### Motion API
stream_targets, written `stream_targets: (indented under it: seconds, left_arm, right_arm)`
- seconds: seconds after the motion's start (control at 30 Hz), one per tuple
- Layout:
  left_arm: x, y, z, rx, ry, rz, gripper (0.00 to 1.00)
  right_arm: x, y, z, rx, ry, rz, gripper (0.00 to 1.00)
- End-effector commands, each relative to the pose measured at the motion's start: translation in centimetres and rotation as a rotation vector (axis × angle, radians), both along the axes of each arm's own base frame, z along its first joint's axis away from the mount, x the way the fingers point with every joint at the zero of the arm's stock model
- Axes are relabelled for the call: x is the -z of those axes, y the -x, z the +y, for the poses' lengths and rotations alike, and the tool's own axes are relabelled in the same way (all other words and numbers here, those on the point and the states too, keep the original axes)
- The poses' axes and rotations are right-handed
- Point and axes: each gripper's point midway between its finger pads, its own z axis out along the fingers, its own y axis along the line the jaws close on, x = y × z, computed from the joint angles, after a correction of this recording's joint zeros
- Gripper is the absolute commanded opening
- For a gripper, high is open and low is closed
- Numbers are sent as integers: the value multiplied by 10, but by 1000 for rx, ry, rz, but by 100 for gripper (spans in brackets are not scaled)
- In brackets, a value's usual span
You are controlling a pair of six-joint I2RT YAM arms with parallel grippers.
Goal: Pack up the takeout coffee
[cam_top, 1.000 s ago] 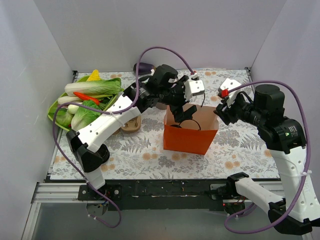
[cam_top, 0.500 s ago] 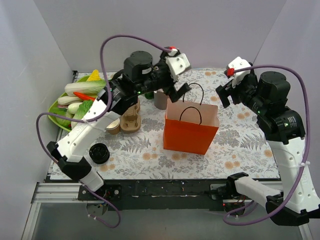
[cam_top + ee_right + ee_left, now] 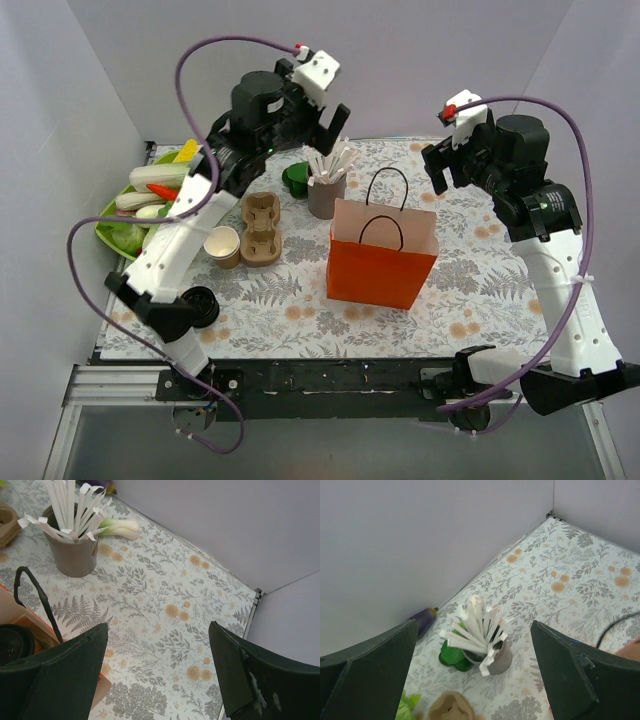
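Nearest the arm bases, a round black object (image 3: 203,303) lies on the counter (image 3: 480,290) beside the left arm; whether it is a loose lid or a capped cup cannot be told. Next out stands the orange bag (image 3: 380,270), upright with its mouth open and thin black handles raised. In the right wrist view a dark round lid shows down inside that bag, which I take to be the takeout coffee (image 3: 9,644). Much of the lid's top is visible, and the top view does not see into the bag. Left of the bag are an open kraft cup (image 3: 221,245) and a pulp cup-carrier tray (image 3: 262,228), touching or nearly so. Beyond them is the grey cup of white sticks (image 3: 324,190), and a green plate (image 3: 115,235) of vegetables sits at the far left. Highest and farthest, the left end effector (image 3: 322,122) hangs above the stick cup and the right end effector (image 3: 447,165) hangs over the far right of the counter. Both are spread wide with nothing between the fingers. The coffee is probably light, though how full it is cannot be seen. Its paper wall should give under a hard squeeze, and a pressed-on lid may pop if pinched at the rim. The safest hold looks to be across the body just below the lid, kept upright.
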Motion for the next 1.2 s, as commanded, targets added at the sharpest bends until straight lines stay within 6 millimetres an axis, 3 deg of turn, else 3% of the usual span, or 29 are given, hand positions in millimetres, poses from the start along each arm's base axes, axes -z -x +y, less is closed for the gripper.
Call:
stream_targets:
  seconds: [0.0,0.03,0.07,0.13,0.17,0.3,0.4,0.43,0.47,0.5,0.53,0.93,1.0,1.17]
  left_arm:
    - [27,-40,-19,-41,41,99,98]
    - [35,-49,-19,-45,50,112,98]
    - [39,-67,-1,-97,69,124,98]
    - [53,-87,6,-88,147,205,98]
    - [59,-108,37,-153,178,233,98]
    - [72,-133,83,-168,232,287,96]
    - [73,-127,87,-24,278,329,96]
    - [91,-117,78,58,277,379,95]
    - [78,-111,78,97,288,329,95]
    - [81,-106,74,131,293,332,95]
    - [98,-106,73,138,289,363,92]
    - [145,-120,75,58,331,474,74]
    - [146,-125,76,47,340,473,70]
    - [160,-133,66,94,339,518,65]
  right_arm:
    - [0,0,2,-5,-39,48,89]
    - [1,0,4,-15,-43,46,89]
    - [3,-1,4,-18,-42,50,89]
    - [7,-2,6,-26,-41,58,89]
    - [9,-1,7,-29,-39,65,89]
    - [16,0,7,-45,-30,66,88]
    - [26,1,7,-45,-25,72,88]
    - [29,1,6,-42,-26,77,88]
    - [36,1,4,-34,-26,90,88]
    - [38,0,3,-33,-32,92,88]
    - [40,0,2,-29,-37,100,88]
    - [51,-4,-5,-20,-26,161,88]
    - [52,-4,-5,-22,-25,164,88]
    - [59,-4,-5,-20,-21,184,87]
